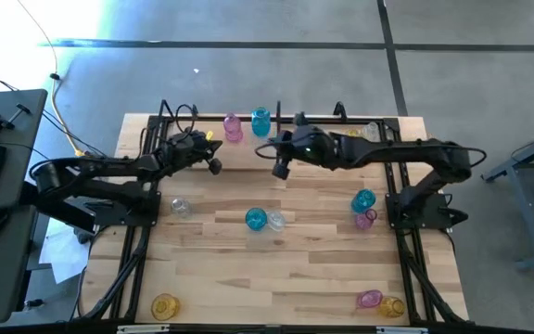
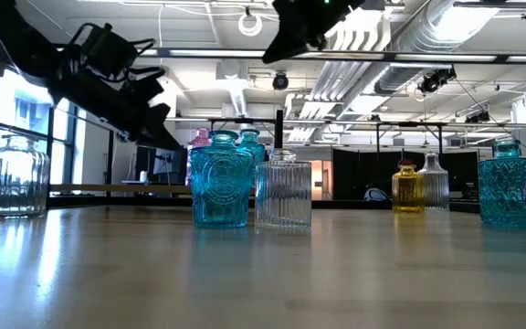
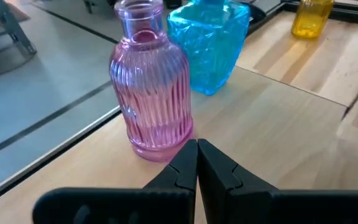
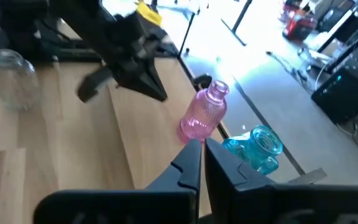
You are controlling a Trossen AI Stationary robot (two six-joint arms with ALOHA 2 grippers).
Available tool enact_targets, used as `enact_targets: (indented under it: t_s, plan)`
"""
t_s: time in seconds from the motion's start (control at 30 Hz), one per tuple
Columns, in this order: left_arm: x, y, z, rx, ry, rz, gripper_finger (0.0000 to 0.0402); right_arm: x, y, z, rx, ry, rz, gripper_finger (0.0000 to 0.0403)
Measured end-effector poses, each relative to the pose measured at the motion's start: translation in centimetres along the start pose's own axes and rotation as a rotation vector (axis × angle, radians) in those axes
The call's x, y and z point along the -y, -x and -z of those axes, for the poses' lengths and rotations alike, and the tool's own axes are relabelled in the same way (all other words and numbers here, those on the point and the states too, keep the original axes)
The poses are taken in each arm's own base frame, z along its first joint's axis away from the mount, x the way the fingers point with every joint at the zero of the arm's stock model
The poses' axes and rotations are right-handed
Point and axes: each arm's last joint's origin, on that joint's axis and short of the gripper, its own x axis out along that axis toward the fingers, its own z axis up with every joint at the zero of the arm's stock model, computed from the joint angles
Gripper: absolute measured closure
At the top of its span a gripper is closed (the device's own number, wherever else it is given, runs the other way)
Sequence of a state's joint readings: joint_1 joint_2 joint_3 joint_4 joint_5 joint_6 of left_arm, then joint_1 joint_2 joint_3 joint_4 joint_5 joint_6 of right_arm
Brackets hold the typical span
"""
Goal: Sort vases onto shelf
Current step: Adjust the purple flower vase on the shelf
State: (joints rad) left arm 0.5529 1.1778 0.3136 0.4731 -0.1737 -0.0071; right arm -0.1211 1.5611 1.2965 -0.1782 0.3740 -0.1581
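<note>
Two hands hover closed and empty above the far part of the wooden surface (image 1: 276,269). The left hand (image 1: 213,167) has its fingers pressed together just short of a ribbed pink vase (image 3: 151,99), which stands upright at the far edge beside a teal-blue vase (image 3: 210,43). The right hand (image 1: 279,170), fingers likewise together, hangs nearby, aimed at the same pair. Both vases sit within the black rod shelf (image 1: 165,113) along the far edge. Other vases are scattered across the surface: a teal-blue one (image 1: 256,219) touching a clear one (image 1: 274,221) mid-surface, and a yellow one (image 1: 164,305) near the front.
</note>
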Motion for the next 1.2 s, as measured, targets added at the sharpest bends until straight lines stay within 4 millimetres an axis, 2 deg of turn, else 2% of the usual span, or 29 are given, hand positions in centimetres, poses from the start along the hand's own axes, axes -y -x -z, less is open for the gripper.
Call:
enact_targets:
  t_s: [0.2,0.63,0.8,1.0,1.2]
  plan:
    - [0.0,-1.8,-0.8,-0.024,-0.006,0.0,0.0401,-0.3,1.5,0.5,0.043,-0.009,-0.012,0.0402]
    - [-0.1,-4.2,-1.3,-0.071,-0.042,-0.015,0.0401,-0.6,1.6,0.5,0.044,-0.004,-0.021,0.0403]
    - [-0.8,-4.4,-1.5,-0.068,-0.036,-0.025,0.0401,-0.6,1.6,0.5,0.044,-0.004,-0.021,0.0403]
    - [-0.9,-3.5,-1.8,-0.096,-0.032,-0.006,0.0401,-0.7,1.6,0.5,0.041,-0.002,-0.022,0.0403]
    - [-1.6,-3.3,-1.1,-0.175,-0.027,-0.121,0.0401,-0.6,1.6,0.5,0.04,-0.001,-0.022,0.0403]
